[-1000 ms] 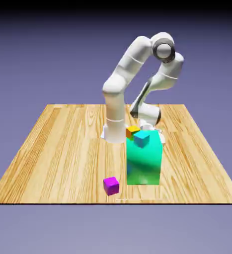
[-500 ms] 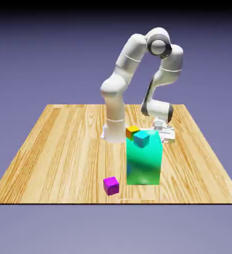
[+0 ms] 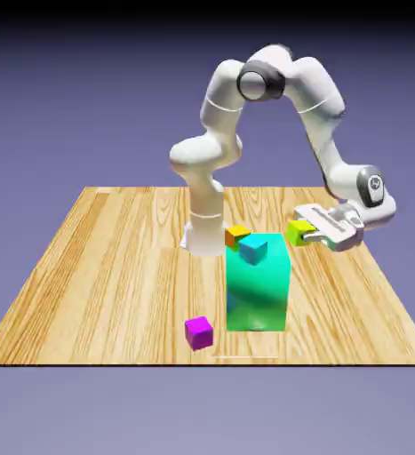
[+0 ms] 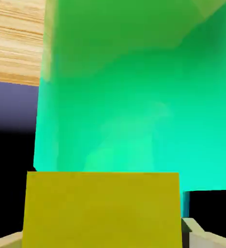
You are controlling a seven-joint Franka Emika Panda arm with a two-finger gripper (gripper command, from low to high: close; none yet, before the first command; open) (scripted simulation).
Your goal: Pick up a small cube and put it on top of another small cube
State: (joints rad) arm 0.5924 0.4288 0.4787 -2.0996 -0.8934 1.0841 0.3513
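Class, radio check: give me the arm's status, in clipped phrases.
Jaws closed on lime cube, held up off table. Green block close ahead in hand view. Cyan cube also near.

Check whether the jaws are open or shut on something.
Shut on the yellow-green cube: it fills the space between both fingertips in the hand view.

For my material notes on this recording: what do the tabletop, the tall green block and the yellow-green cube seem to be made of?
Tabletop: looks like pale varnished wood, by its streaky grain.
Tall green block: perhaps glossy plastic or glass, given its smooth, shifting green-to-turquoise sheen.
Yellow-green cube: possibly matte plastic or painted wood; its faces are flat, even colour, without grain.
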